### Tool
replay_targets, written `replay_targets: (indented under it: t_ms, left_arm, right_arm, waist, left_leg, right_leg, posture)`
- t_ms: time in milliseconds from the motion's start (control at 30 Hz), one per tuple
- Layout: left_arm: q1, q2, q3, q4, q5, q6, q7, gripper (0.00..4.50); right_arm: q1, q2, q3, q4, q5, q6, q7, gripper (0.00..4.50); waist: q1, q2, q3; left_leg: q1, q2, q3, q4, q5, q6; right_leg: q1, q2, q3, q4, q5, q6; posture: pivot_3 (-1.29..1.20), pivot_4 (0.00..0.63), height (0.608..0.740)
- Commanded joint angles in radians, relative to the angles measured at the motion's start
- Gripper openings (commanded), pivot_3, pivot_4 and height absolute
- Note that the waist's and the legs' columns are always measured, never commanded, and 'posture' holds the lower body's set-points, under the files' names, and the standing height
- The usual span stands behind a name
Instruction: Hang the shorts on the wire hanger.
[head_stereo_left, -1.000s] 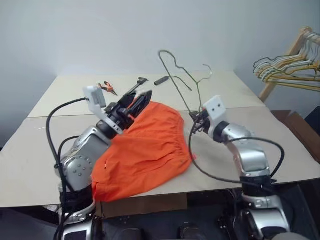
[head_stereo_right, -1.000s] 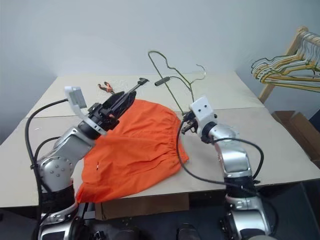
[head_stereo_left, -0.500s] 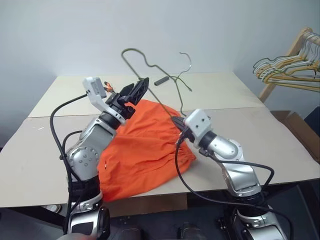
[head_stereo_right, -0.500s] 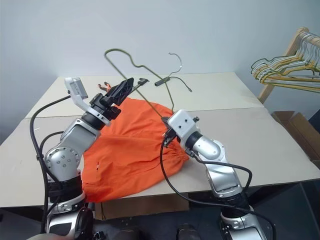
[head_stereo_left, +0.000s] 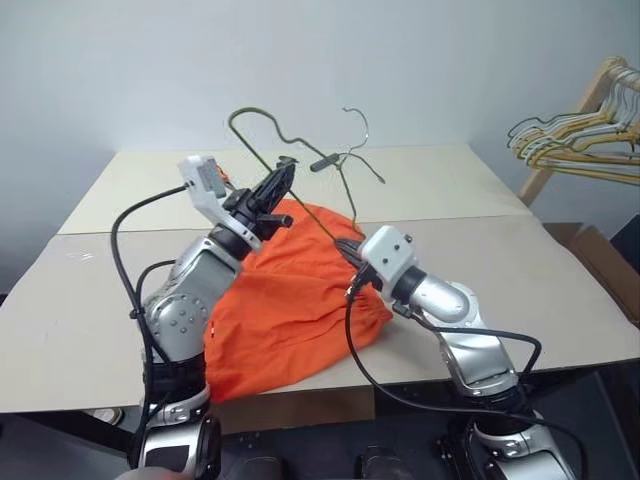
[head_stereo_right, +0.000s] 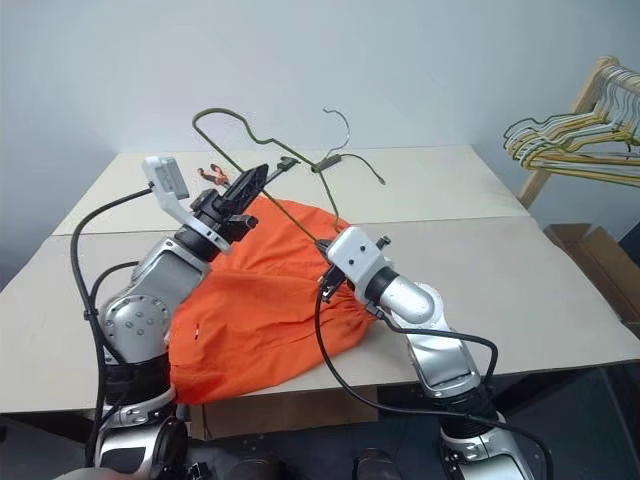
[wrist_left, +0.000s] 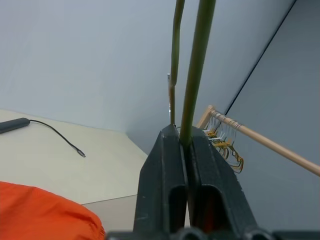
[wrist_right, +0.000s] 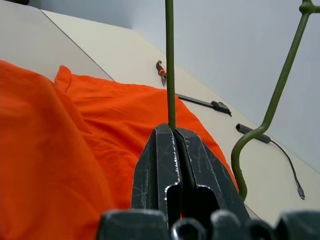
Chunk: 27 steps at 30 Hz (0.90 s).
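Left gripper (wrist_left: 184, 145): I see my jaws pinched together on the hanger's wire, which rises straight out from between the fingertips.
Right gripper (wrist_right: 173, 131): jaws clamped on another stretch of the same wire; the strand stands up from between the tips, and a bent part of the frame curves past just beside them.
Hanger (head_stereo_left: 285, 135): held off the table by both my grippers, tilted, hook uppermost and beyond both sets of jaws. Nothing hangs on it.
Shorts (head_stereo_left: 290, 300): lying rumpled on the table below and between my two grippers, gathered waistband near the right jaws. Neither gripper has hold of the fabric, and I see no wire threaded through it.
Table (head_stereo_left: 560, 280): carries the shorts; beyond the left jaws lie a small orange-handled tool (head_stereo_right: 213, 174) and a black cable (head_stereo_right: 350, 163).
Spare hangers (head_stereo_left: 570, 135): bunched on a wooden rack, well apart from my right gripper, not involved.
Done so far: I judge only the hanger pick-up is secured, with a two-handed grip.
Left to do: I judge the whole hanging step remains. One gripper would have to free itself, take the shorts and drape or thread them over the wire.
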Motion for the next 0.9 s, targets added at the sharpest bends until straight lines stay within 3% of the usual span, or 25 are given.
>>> replay_targets:
  t_ms: [33, 67, 133, 300, 367, 500, 633, 767, 900]
  left_arm:
    - [-0.022, 0.009, 0.007, -0.001, 0.021, -0.024, 0.005, 0.04]
    - [-0.021, 0.01, 0.006, -0.001, 0.022, -0.025, 0.002, 0.04]
    - [-0.009, 0.035, -0.024, -0.023, 0.052, -0.034, -0.039, 0.0]
    - [-0.004, 0.105, -0.054, -0.027, 0.133, -0.084, -0.14, 0.0]
    - [-0.011, 0.15, -0.044, -0.004, 0.165, -0.115, -0.196, 0.0]
    - [-0.028, 0.285, 0.057, 0.049, 0.076, -0.144, -0.444, 0.0]
    - [-0.059, 0.4, 0.154, 0.125, -0.046, -0.116, -0.647, 0.0]
    - [-0.063, 0.486, 0.259, 0.199, -0.253, -0.028, -0.914, 0.0]
    - [-0.077, 0.489, 0.293, 0.241, -0.368, 0.041, -0.973, 0.0]
  right_arm:
    - [-0.027, 0.0, -0.004, -0.027, -0.022, -0.052, -0.022, 0.0]
    - [-0.028, 0.001, -0.004, -0.027, -0.023, -0.053, -0.021, 0.0]
    - [-0.033, -0.002, 0.003, -0.023, -0.045, -0.067, -0.03, 0.51]
    - [-0.037, 0.0, -0.008, -0.028, -0.028, -0.079, -0.011, 2.13]
    - [-0.036, -0.002, -0.036, -0.065, 0.064, -0.039, 0.051, 2.86]
    - [-0.09, -0.034, -0.208, -0.139, 0.499, 0.288, 0.226, 4.3]
    - [-0.177, -0.199, -0.273, -0.083, 0.774, 0.532, 0.437, 4.46]
    - [-0.297, -0.298, -0.225, 0.079, 0.868, 0.657, 0.613, 4.46]
    - [-0.378, -0.301, -0.151, 0.231, 0.837, 0.638, 0.731, 4.46]
  waist:
    - [-0.002, 0.0, 0.0]
    - [-0.002, 0.0, 0.0]
    - [-0.001, 0.0, 0.0]
    - [-0.003, 0.0, 0.0]
    - [-0.004, 0.0, 0.0]
    - [-0.009, 0.0, 0.0]
    - [-0.012, 0.0, 0.0]
    - [-0.028, 0.0, 0.0]
    - [-0.033, 0.0, 0.0]
  left_leg:
    - [0.0, 0.0, 0.0, 0.0, 0.0, 0.0]
    - [0.0, 0.0, 0.0, 0.0, 0.0, 0.0]
    - [0.0, 0.0, 0.0, 0.0, 0.0, 0.0]
    - [0.0, 0.0, 0.0, 0.0, 0.0, 0.0]
    - [0.0, 0.0, 0.0, 0.0, 0.0, 0.0]
    - [0.0, 0.002, 0.001, 0.0, 0.0, 0.0]
    - [0.001, 0.004, 0.001, 0.0, 0.0, 0.0]
    - [0.002, 0.006, 0.002, 0.0, 0.0, 0.0]
    - [0.003, 0.007, 0.004, 0.0, 0.0, 0.0]
  right_leg:
    - [0.0, 0.0, 0.0, 0.0, 0.0, 0.0]
    - [0.0, 0.0, 0.0, 0.0, 0.0, 0.0]
    - [0.0, 0.0, 0.0, 0.0, 0.0, 0.0]
    - [0.0, 0.0, 0.0, 0.0, 0.0, 0.0]
    - [0.0, 0.001, 0.0, 0.0, 0.0, 0.0]
    - [0.0, 0.002, 0.0, 0.0, 0.001, -0.001]
    - [0.001, 0.003, -0.002, -0.002, 0.001, -0.002]
    - [0.001, 0.005, -0.003, -0.002, 0.001, -0.002]
    - [0.002, 0.006, -0.002, -0.002, 0.0, -0.003]
  posture:
    - [0.05, 0.0, 0.74]
    - [0.04, 0.0, 0.74]
    - [0.04, 0.0, 0.74]
    - [0.04, 0.0, 0.74]
    - [0.05, 0.0, 0.74]
    - [0.04, 0.0, 0.74]
    - [0.04, 0.0, 0.74]
    - [0.03, 0.0, 0.74]
    - [0.04, 0.0, 0.74]
